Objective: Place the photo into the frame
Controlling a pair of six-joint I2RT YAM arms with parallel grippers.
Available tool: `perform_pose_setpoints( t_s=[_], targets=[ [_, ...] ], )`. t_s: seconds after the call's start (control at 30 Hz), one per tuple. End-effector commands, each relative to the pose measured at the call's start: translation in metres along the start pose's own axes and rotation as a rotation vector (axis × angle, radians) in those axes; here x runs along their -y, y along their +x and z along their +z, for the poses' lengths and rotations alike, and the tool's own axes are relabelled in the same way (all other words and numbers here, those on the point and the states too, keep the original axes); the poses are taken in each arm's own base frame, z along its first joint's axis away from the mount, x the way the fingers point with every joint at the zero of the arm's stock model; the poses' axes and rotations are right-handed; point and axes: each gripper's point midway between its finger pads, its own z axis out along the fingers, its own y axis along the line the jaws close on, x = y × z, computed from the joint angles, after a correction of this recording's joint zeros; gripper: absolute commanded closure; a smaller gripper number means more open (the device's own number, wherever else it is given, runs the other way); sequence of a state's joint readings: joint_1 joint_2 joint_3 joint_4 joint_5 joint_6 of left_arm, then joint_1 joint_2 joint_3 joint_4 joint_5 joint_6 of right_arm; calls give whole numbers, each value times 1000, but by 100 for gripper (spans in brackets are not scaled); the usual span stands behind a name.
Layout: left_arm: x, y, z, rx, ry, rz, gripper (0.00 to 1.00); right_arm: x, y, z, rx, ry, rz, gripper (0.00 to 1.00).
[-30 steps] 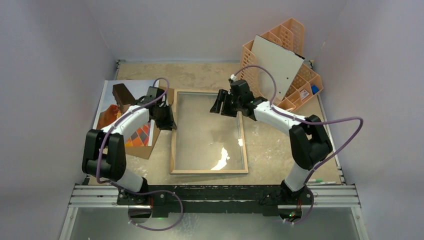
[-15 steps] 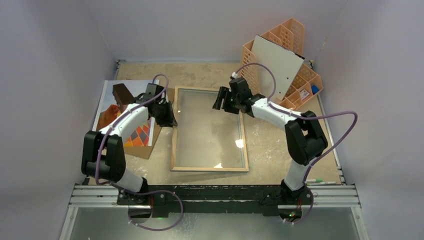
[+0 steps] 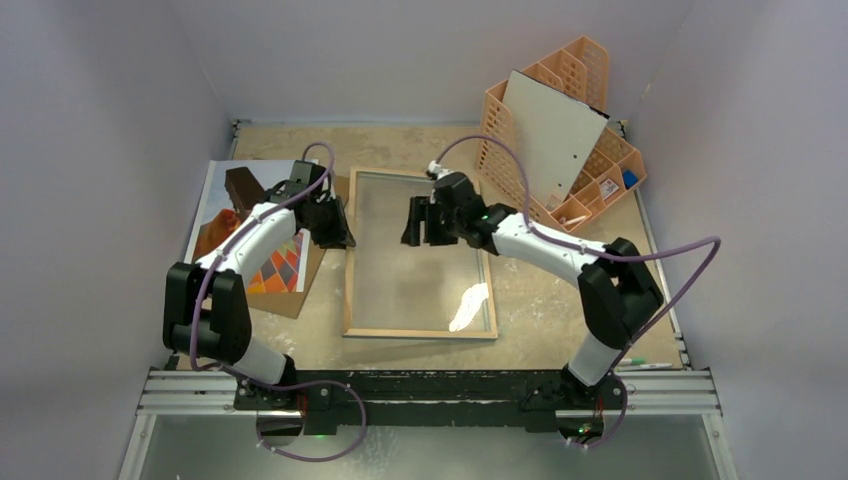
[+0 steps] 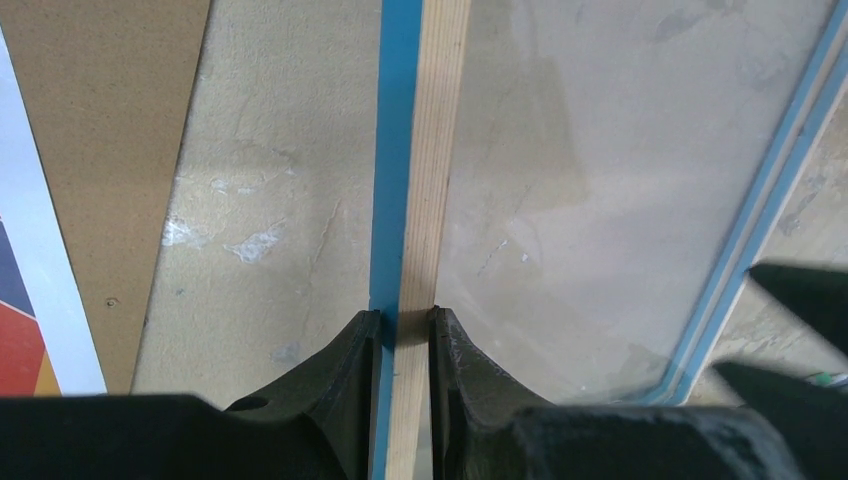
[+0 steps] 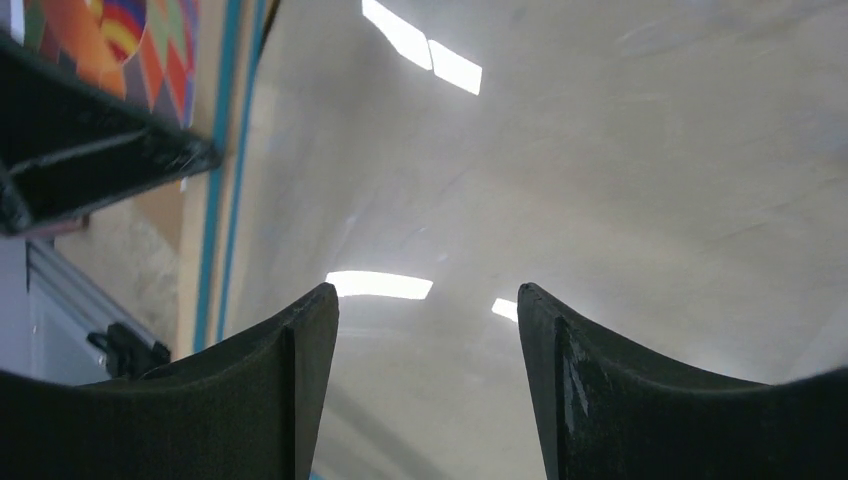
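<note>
The frame (image 3: 349, 285) is held up above the middle of the table, wood-coloured back rim up, glass pane inside. My left gripper (image 3: 336, 226) is shut on its left rim. The left wrist view shows that gripper (image 4: 405, 320) with both fingers pressed against the wood-and-blue rim (image 4: 428, 150). My right gripper (image 3: 421, 222) hangs open over the far part of the pane. In its wrist view the right gripper (image 5: 428, 295) has only glass between its fingers. The photo (image 3: 278, 270), a colourful balloon print, lies left of the frame, partly under my left arm, and its edge (image 4: 20, 330) shows beside the rim.
A brown hardboard backing (image 3: 292, 300) lies under the photo. An orange lattice organiser (image 3: 600, 165) stands at the back right with a grey-white board (image 3: 555, 130) leaning on it. A pen (image 3: 640, 364) lies at the right front edge. Walls close in on both sides.
My right gripper has moved slightly left above the glass. The frame's far end has shifted slightly away. My left gripper keeps its hold on the left rim.
</note>
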State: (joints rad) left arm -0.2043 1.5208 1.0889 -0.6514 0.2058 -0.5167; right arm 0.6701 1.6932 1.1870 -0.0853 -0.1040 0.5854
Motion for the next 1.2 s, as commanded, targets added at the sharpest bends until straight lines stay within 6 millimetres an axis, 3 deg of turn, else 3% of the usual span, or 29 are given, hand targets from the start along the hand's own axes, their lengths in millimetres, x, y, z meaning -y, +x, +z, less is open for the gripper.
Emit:
perform_pose_setpoints(
  t_s=[0.0,0.23,0.4,0.5,0.63,0.93,1.17],
  targets=[
    [19,-19,-13,46,49,-67,100,-68,12,-18,0,-25,-13,31],
    [26,-13,-14,16,77,-111,100,-138,34,-20,74,48,-1,31],
    [26,-10,-16,-1,75,-113,100,-165,73,-2,58,106,11,33],
    [25,-8,-17,-12,70,-103,100,-164,96,10,46,179,9,35],
    [23,-5,-18,-24,62,-99,100,-158,107,17,51,236,15,39],
    [21,-1,-14,-34,59,-118,100,-150,112,28,55,278,-32,50],
    [-5,-5,2,21,-57,-131,97,-140,117,34,74,290,-31,45]
  ],
)
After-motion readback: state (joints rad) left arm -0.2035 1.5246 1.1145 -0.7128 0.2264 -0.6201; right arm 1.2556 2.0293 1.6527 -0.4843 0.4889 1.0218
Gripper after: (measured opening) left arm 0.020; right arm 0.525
